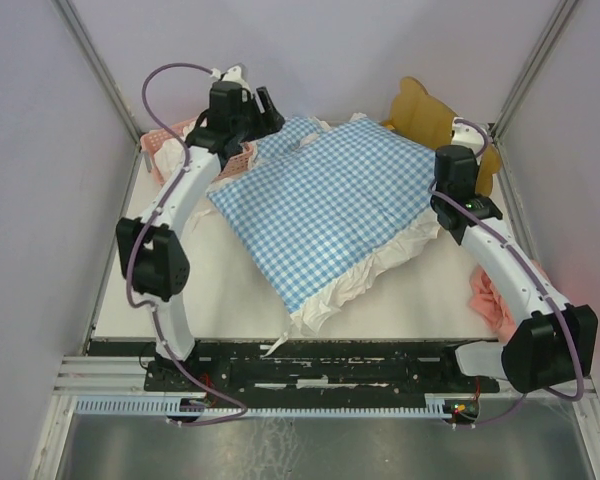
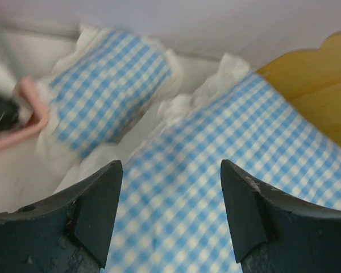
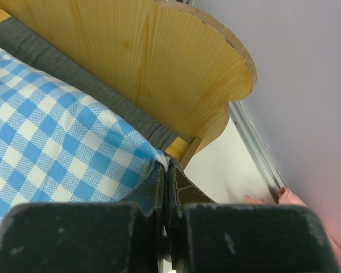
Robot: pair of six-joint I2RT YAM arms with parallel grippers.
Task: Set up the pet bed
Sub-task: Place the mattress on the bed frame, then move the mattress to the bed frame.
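Note:
The pet bed's light-wood scalloped headboard (image 1: 412,108) stands at the back right, and blue-white gingham bedding (image 1: 325,195) covers most of the bed. In the right wrist view the headboard (image 3: 142,57) and the dark grey base (image 3: 74,68) show just ahead. My right gripper (image 3: 167,162) is shut on the gingham bedding's ruffled edge (image 3: 57,142) beside the bed's corner post. In the top view the right gripper (image 1: 450,165) sits at the bedding's right corner. My left gripper (image 2: 170,165) is open above the bedding (image 2: 227,187), nothing between its fingers. From above, the left gripper (image 1: 270,108) hovers over the far-left corner.
A gingham pillow (image 2: 108,85) lies behind the bedding, next to a pink basket (image 1: 175,150) at the back left. A pink cloth (image 1: 490,295) lies by the right arm. White walls and metal rails close in the table on three sides.

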